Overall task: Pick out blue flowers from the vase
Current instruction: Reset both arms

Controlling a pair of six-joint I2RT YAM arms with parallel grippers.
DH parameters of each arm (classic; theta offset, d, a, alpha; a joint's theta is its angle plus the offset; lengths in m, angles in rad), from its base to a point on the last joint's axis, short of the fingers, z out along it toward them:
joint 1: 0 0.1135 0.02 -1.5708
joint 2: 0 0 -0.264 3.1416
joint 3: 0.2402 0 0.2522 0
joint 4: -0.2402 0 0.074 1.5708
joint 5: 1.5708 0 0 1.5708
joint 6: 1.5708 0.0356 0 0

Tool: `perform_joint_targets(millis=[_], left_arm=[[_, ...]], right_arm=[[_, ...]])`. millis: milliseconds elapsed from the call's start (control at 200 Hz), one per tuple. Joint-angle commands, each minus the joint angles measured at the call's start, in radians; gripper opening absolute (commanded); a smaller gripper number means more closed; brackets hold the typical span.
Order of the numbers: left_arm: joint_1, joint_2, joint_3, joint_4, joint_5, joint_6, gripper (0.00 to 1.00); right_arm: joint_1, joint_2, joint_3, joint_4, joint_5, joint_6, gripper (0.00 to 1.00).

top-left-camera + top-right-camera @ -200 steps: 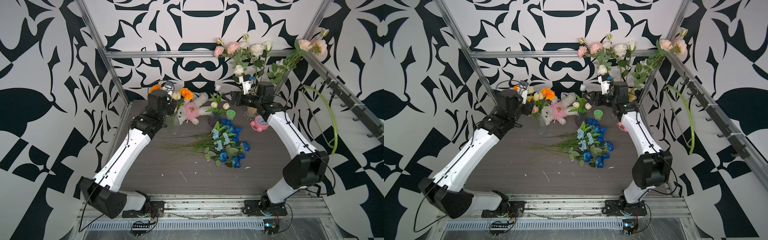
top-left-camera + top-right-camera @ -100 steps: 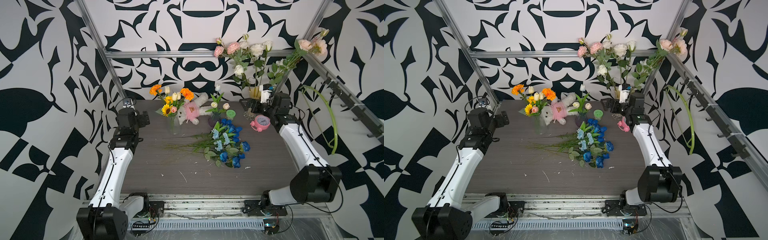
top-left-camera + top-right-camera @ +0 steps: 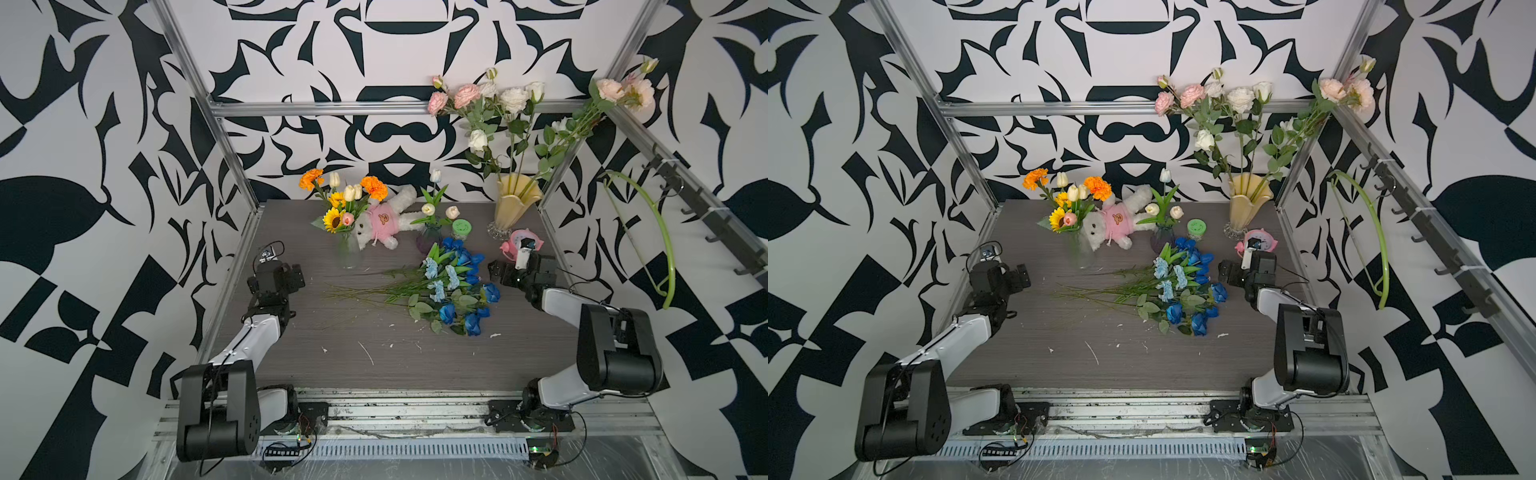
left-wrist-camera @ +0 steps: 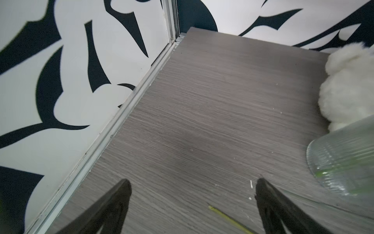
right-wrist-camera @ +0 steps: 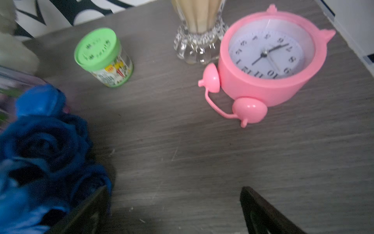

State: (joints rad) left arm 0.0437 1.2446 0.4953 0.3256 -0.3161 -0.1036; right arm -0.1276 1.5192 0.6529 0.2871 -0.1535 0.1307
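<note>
The left tool (image 4: 192,186) hangs over bare surface (image 3: 374,353) with its jaws wide apart and nothing between them. The right tool (image 5: 174,190) is just as spread and empty, one finger just beside the nearest blue heads. A second ago both arms were stretched toward 11 and 1 o'clock among the vases; now, in both top views, they have drawn back to the 9 and 3 o'clock edges. The blue flowers (image 3: 453,286) lie unmoved in a heap just off centre toward 3 o'clock, stems trailing toward 9 o'clock. Further out, the glass vase (image 3: 348,253) at 11 o'clock holds only orange, yellow, pink and white blooms, and the cream vase (image 3: 513,203) at 1 o'clock only pink, white and peach ones. No blue shows in either, so the pull-back looks like a pause before a fresh reach rather than the end of the picking
</note>
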Motion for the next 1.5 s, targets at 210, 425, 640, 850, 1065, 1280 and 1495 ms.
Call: perform_joint_targets(millis=[210, 425, 640, 850, 1065, 1280, 1495], left_arm=[[0.007, 0.007, -0.205, 0.429, 0.057, 0.068, 0.99], [0.008, -0.003, -0.297, 0.604, 0.091, 0.12, 0.99], [0.01, -0.043, -0.345, 0.648, 0.124, 0.113, 0.99], [0.01, -0.026, -0.32, 0.621, 0.199, 0.07, 0.99], [0.012, 0.104, -0.274, 0.667, 0.235, 0.036, 0.99], [0.012, 0.288, -0.22, 0.747, 0.262, 0.038, 0.99], [0.021, 0.296, -0.111, 0.538, 0.282, 0.038, 0.99]], right_arm=[[0.011, -0.098, -0.099, 0.18, 0.048, -0.002, 1.0], [0.063, -0.07, -0.279, 0.496, 0.114, -0.02, 1.0], [0.204, -0.016, -0.343, 0.663, 0.215, -0.145, 1.0], [0.221, 0.022, -0.342, 0.691, 0.231, -0.164, 1.0], [0.221, 0.024, -0.313, 0.639, 0.238, -0.167, 1.0], [0.22, 0.025, -0.305, 0.628, 0.251, -0.163, 1.0], [0.221, 0.025, -0.304, 0.624, 0.264, -0.156, 1.0]])
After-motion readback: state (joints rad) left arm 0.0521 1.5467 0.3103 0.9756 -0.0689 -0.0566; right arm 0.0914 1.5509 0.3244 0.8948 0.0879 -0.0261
